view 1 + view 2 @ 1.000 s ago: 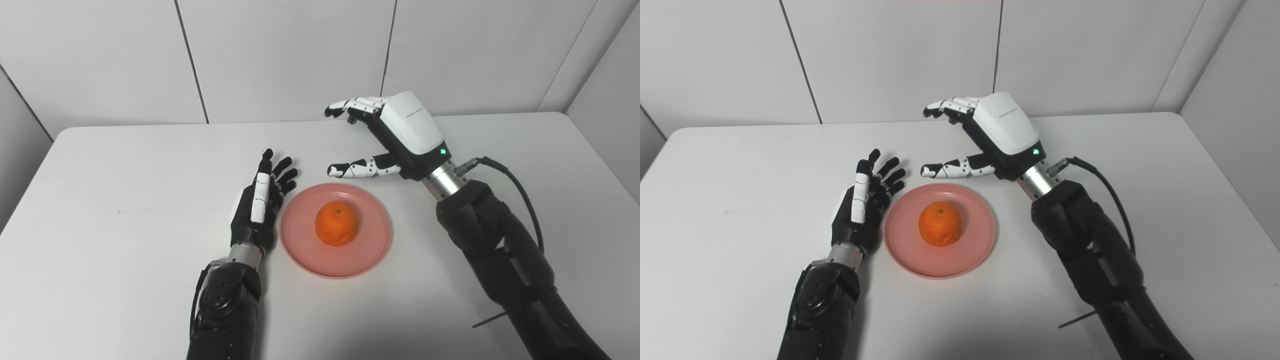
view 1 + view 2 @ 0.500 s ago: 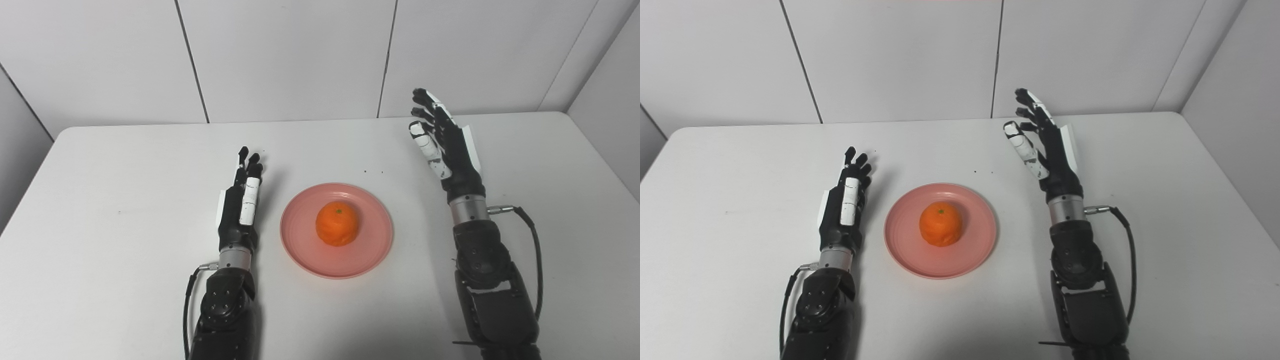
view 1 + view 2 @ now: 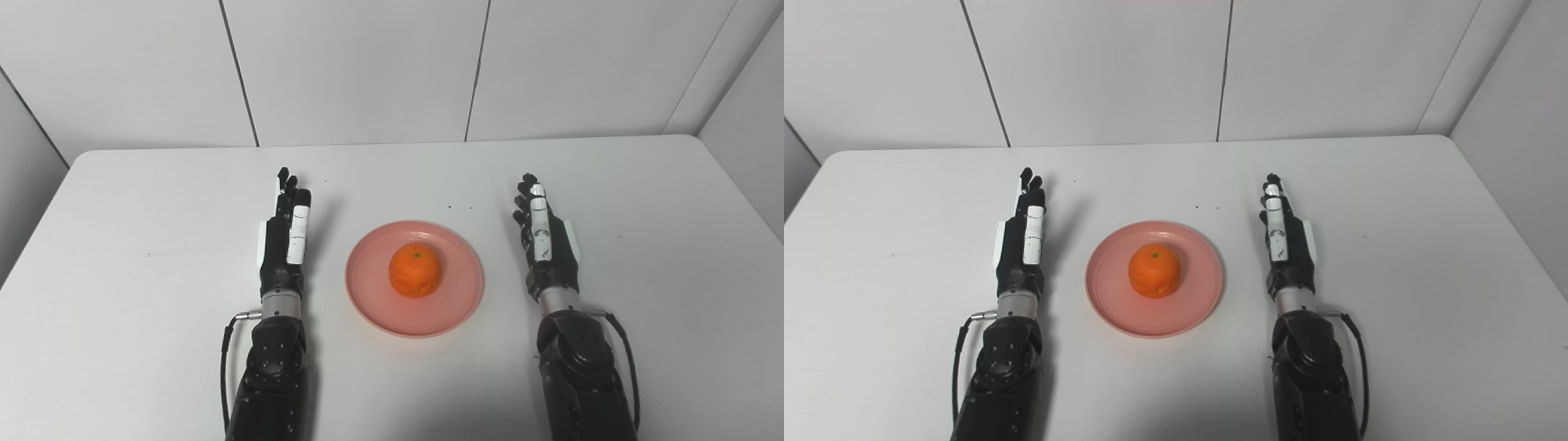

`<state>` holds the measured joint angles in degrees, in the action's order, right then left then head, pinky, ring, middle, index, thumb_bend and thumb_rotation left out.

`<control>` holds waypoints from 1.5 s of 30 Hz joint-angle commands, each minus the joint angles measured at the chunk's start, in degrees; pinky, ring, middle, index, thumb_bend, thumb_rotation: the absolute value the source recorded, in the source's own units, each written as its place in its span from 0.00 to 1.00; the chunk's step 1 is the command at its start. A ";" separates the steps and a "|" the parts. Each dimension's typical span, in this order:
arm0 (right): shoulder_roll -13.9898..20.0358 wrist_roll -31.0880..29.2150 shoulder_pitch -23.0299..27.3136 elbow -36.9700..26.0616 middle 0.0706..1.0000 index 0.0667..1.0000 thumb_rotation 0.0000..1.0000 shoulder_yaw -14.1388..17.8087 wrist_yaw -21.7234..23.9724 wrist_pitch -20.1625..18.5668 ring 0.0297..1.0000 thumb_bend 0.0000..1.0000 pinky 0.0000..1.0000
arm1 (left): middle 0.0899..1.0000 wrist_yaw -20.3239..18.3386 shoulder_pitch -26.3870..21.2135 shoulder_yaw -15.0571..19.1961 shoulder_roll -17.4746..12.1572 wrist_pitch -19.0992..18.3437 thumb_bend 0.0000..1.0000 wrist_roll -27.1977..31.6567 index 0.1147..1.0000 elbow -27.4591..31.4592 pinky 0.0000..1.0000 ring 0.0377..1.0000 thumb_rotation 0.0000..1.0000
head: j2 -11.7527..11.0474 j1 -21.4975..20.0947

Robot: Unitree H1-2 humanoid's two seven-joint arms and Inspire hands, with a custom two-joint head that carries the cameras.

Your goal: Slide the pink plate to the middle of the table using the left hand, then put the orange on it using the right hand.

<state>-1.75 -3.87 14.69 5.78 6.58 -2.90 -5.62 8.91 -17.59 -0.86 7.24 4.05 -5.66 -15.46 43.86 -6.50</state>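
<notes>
Orange (image 3: 414, 278) on pink plate (image 3: 456, 306), midway between empty hands, untouched.

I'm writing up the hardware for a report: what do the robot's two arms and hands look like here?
Both arms are black, jointed, with rounded housings and a silver metal wrist ring. The left hand and right hand are black with white panels along the thumb and the outer edge. A thin black cable with a metal plug loops out beside each wrist. No lettering can be made out on either.
</notes>
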 commanded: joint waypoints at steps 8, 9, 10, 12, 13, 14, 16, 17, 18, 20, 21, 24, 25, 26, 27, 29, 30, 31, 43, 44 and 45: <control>0.52 0.27 -1.36 2.80 0.97 0.97 1.00 -1.99 0.95 1.79 1.00 0.81 1.00 | 1.00 -0.24 0.94 0.00 1.08 -3.48 0.90 1.76 1.00 2.34 1.00 1.00 0.96 | 0.35 0.16; 0.60 0.18 -1.33 3.18 0.97 0.97 1.00 -2.02 1.03 2.05 1.00 0.81 1.00 | 1.00 -0.12 1.00 -0.10 1.07 -3.62 0.90 1.58 1.00 2.39 1.00 1.00 0.96 | 0.35 0.16; 0.69 0.13 -1.34 3.40 0.98 0.98 1.00 -2.06 1.07 2.21 1.00 0.81 1.00 | 1.00 -0.06 1.06 -0.21 1.05 -3.69 0.90 1.50 1.00 2.43 1.00 1.00 0.96 | 0.45 0.23; 0.87 0.18 -1.36 3.61 0.98 0.98 1.00 -2.19 1.04 2.41 1.00 0.81 1.00 | 1.00 -0.08 1.12 -0.32 1.09 -4.00 0.91 1.65 1.00 2.61 1.00 1.00 0.97 | 0.48 0.27; 0.98 0.25 -1.35 3.67 0.98 0.98 1.00 -2.27 1.01 2.49 1.00 0.81 1.00 | 1.00 -0.14 1.14 -0.33 1.13 -4.19 0.91 1.81 1.00 2.71 1.00 1.00 0.97 | 0.48 0.27; 1.07 0.32 -1.36 3.79 0.98 0.98 1.00 -2.36 1.00 2.72 1.00 0.81 1.00 | 1.00 -0.25 1.15 -0.38 1.16 -4.49 0.91 1.95 1.00 2.86 1.00 1.00 0.97 | 0.48 0.27; 1.31 0.66 -1.39 3.97 0.97 0.98 1.00 -2.62 0.91 3.20 1.00 0.80 1.00 | 1.00 -0.46 1.19 -0.53 1.21 -5.07 0.91 2.15 1.00 3.23 1.00 1.00 0.97 | 0.48 0.27; 1.47 0.93 -1.38 4.08 0.97 0.98 1.00 -2.79 0.82 3.40 1.00 0.80 1.00 | 1.00 -0.59 1.25 -0.65 1.24 -5.33 0.91 2.24 1.00 3.49 1.00 1.00 0.97 | 0.48 0.27; 1.59 1.10 -1.37 4.16 0.97 0.98 1.00 -2.91 0.74 3.53 1.00 0.80 1.00 | 1.00 -0.65 1.29 -0.73 1.24 -5.49 0.90 2.30 1.00 3.66 1.00 1.00 0.97 | 0.48 0.27; 1.84 1.13 -1.34 4.41 0.97 0.97 1.00 -3.07 0.80 3.77 1.00 0.79 1.00 | 1.00 -0.82 1.37 -0.85 1.28 -5.64 0.90 2.51 1.00 3.91 1.00 1.00 0.97 | 0.48 0.27; 1.95 1.08 -1.31 4.51 0.97 0.97 1.00 -3.15 0.86 3.89 1.00 0.80 1.00 | 1.00 -0.83 1.39 -0.85 1.32 -5.76 0.90 2.59 1.00 3.96 1.00 1.00 0.97 | 0.49 0.25; 2.00 0.97 -1.33 4.51 0.96 0.96 1.00 -3.35 0.81 4.43 0.99 0.80 1.00 | 1.00 -0.80 1.45 -0.83 1.37 -5.95 0.91 2.68 1.00 4.02 1.00 1.00 0.96 | 0.53 0.20; 2.01 1.01 -1.37 4.54 0.96 0.96 1.00 -3.46 0.81 4.69 0.99 0.80 1.00 | 1.00 -0.81 1.54 -0.85 1.37 -6.04 0.91 2.72 1.00 4.13 1.00 1.00 0.96 | 0.55 0.11; 2.00 1.10 -1.41 4.54 0.96 0.96 1.00 -3.57 0.78 4.86 0.99 0.81 1.00 | 1.00 -0.83 1.63 -0.87 1.36 -6.11 0.91 2.77 1.00 4.24 1.00 1.00 0.96 | 0.55 0.11; 2.01 1.16 -1.43 4.56 0.96 0.95 1.00 -3.64 0.76 4.95 0.99 0.81 1.00 | 1.00 -0.84 1.68 -0.89 1.36 -6.17 0.90 2.80 1.00 4.32 1.00 1.00 0.96 | 0.55 0.11; 2.00 1.35 -1.52 4.61 0.95 0.95 1.00 -3.78 0.69 5.31 0.98 0.81 1.00 | 1.00 -0.82 1.76 -0.94 1.36 -6.52 0.91 2.79 1.00 4.54 1.00 1.00 0.96 | 0.55 0.11; 2.00 1.39 -1.57 4.61 0.95 0.95 1.00 -3.84 0.67 5.37 0.98 0.81 1.00 | 1.00 -0.76 1.78 -1.03 1.31 -6.61 0.91 2.60 1.00 4.60 1.00 1.00 0.96 | 0.55 0.11; 1.98 1.23 -1.61 4.60 0.95 0.95 1.00 -3.84 0.76 5.38 0.98 0.81 1.00 | 1.00 -0.73 1.79 -1.10 1.26 -6.63 0.91 2.46 1.00 4.65 1.00 1.00 0.97 | 0.55 0.11; 1.95 -0.13 -1.63 4.34 0.95 0.94 1.00 -3.76 1.33 5.76 0.96 0.82 1.00 | 1.00 -1.13 1.75 -0.98 1.28 -6.30 0.90 3.28 1.00 4.44 1.00 1.00 0.96 | 0.43 -0.09; 1.97 -0.17 -1.62 4.35 0.95 0.94 1.00 -3.78 1.35 5.76 0.96 0.82 1.00 | 1.00 -1.18 1.75 -0.94 1.30 -6.37 0.90 3.40 1.00 4.46 1.00 1.00 0.96 | 0.43 -0.09; 1.94 -0.25 -1.61 4.20 0.95 0.95 1.00 -3.78 1.33 5.60 0.96 0.82 1.00 | 1.00 -1.19 1.76 -0.96 1.28 -6.48 0.90 3.40 1.00 4.56 1.00 1.00 0.96 | 0.43 -0.09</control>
